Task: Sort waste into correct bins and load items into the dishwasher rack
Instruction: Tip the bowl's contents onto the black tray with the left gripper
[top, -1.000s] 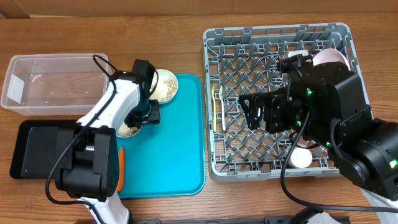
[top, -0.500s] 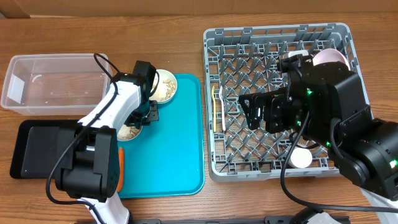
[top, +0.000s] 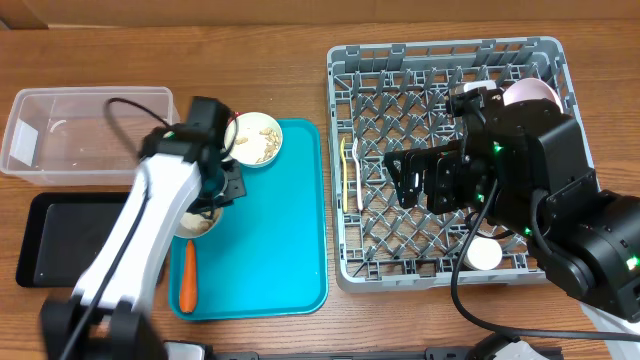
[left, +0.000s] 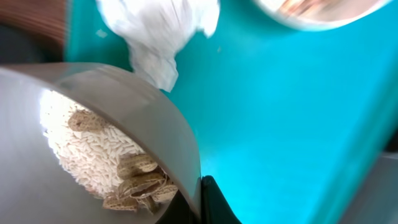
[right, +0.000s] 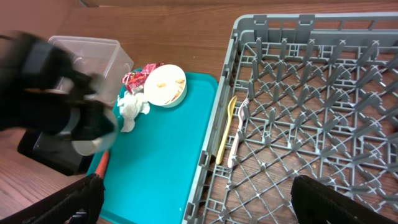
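Observation:
My left gripper (top: 213, 192) (left: 199, 196) is shut on the rim of a grey bowl (top: 196, 222) (left: 124, 112) holding rice and beige food scraps (left: 134, 180), over the left edge of the teal tray (top: 270, 240). Just beyond it lies the white napkin (left: 155, 28) (right: 130, 107), next to the red wrapper (right: 133, 78). A second bowl (top: 255, 140) (right: 165, 84) with scraps sits at the tray's far end. The orange carrot (top: 187, 276) lies by the tray's left edge. My right gripper (top: 405, 180) (right: 208, 211) hangs open over the dishwasher rack (top: 440, 265), holding nothing.
The clear tub (top: 85, 135) stands far left and the black tray (top: 65, 240) lies in front of it. In the rack lie a yellow spoon (top: 347, 172) and a white fork (top: 357, 180), a pink plate (top: 530, 92) and a small white round dish (top: 485, 255).
My left gripper has shut on the bowl's rim. The left arm has risen with the bowl, uncovering the carrot. The right arm has stayed still.

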